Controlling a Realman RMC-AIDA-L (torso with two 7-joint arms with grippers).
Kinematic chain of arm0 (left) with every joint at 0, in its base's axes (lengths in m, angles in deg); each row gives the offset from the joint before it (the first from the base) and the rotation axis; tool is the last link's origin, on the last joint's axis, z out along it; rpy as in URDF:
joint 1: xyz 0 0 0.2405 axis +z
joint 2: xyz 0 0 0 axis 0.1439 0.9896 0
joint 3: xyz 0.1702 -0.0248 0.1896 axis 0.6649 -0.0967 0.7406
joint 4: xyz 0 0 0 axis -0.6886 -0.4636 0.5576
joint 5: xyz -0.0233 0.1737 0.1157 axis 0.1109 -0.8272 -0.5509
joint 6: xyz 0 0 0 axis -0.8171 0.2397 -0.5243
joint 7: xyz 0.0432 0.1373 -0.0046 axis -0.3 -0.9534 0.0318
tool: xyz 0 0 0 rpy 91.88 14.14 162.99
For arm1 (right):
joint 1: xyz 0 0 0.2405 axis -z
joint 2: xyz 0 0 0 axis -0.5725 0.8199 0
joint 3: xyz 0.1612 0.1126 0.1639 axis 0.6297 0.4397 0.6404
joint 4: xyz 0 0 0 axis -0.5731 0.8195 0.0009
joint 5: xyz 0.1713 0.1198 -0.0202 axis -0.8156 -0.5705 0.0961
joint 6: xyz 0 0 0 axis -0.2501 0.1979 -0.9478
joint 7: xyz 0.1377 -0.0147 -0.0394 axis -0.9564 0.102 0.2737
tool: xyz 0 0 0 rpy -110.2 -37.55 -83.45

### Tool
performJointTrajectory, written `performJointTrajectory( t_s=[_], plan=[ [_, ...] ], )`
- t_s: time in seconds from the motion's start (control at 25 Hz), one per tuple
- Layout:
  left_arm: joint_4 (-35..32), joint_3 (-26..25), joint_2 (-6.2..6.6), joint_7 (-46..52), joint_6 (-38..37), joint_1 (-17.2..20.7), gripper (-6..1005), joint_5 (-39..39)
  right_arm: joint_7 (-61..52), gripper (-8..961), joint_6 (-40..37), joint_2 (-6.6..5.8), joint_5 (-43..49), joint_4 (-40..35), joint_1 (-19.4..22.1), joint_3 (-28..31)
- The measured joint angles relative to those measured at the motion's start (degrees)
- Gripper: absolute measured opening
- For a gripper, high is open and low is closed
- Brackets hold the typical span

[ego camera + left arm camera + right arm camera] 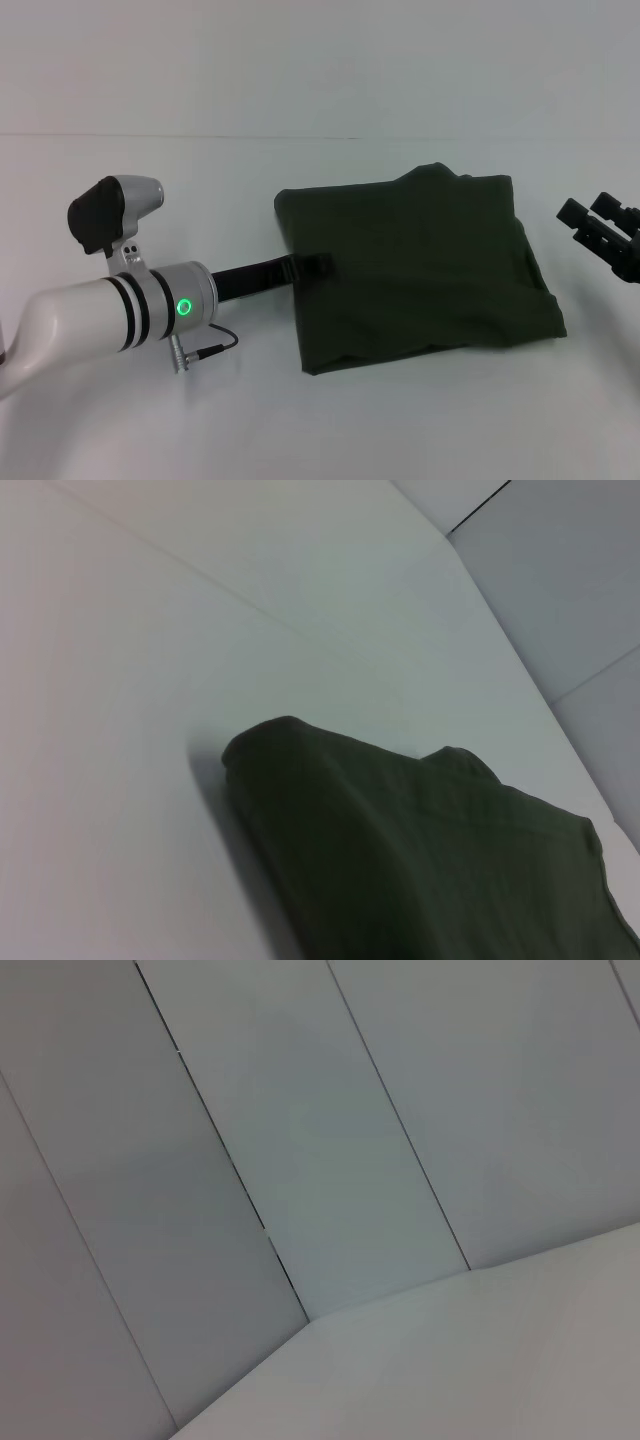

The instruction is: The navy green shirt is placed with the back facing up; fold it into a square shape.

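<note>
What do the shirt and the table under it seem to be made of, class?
Shirt: soft, matte woven or knit cloth, probably cotton; it creases, drapes and stacks in limp folded layers. Table: smooth, hard white surface with a faint sheen, perhaps laminate or painted board; the exact material is unclear.

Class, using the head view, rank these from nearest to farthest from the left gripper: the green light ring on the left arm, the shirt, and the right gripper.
1. The shirt, centre of the table: the left gripper is at its left edge.
2. The green light ring, back along the left arm.
3. The right gripper, at the far right, apart from the shirt.
</note>
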Motion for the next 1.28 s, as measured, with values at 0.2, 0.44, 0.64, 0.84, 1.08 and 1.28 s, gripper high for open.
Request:
performJointTrajectory(
  t_s=[0.2, 0.44, 0.64, 0.84, 1.08, 1.28],
  plan=[
    [0.00, -0.01, -0.01, -1.54, 0.10, 0.16, 405, 0.15, 0.00, 776, -0.07, 0.03, 0.00, 0.00, -0.14, -0.19],
    [-0.01, -0.10, -0.05, -2.45, 1.11, 0.12, 175, 0.15, 0.00, 776, -0.20, 0.17, 0.00, 0.09, -0.56, -0.55],
    [-0.32, 0.10, 0.08, -3.11, 2.89, -0.16, 119, -0.01, 0.00, 776, -0.59, 0.16, 0.00, 0.46, -0.85, -0.62],
    [-2.53, 0.15, 0.38, -3.18, 4.20, 0.03, 97, -0.35, -0.03, 776, -0.83, 0.22, 0.00, 0.61, -0.98, -0.64],
    [-3.57, 0.10, 1.12, -3.15, 4.55, 0.19, 88, -1.06, -0.16, 776, -1.28, 0.34, 0.00, 0.70, -1.22, -0.69],
    [-4.07, -0.36, 1.38, -3.05, 4.58, 1.15, 87, -1.02, -0.12, 776, -1.36, 0.43, 0.00, 0.78, -1.40, -0.91]
  ],
)
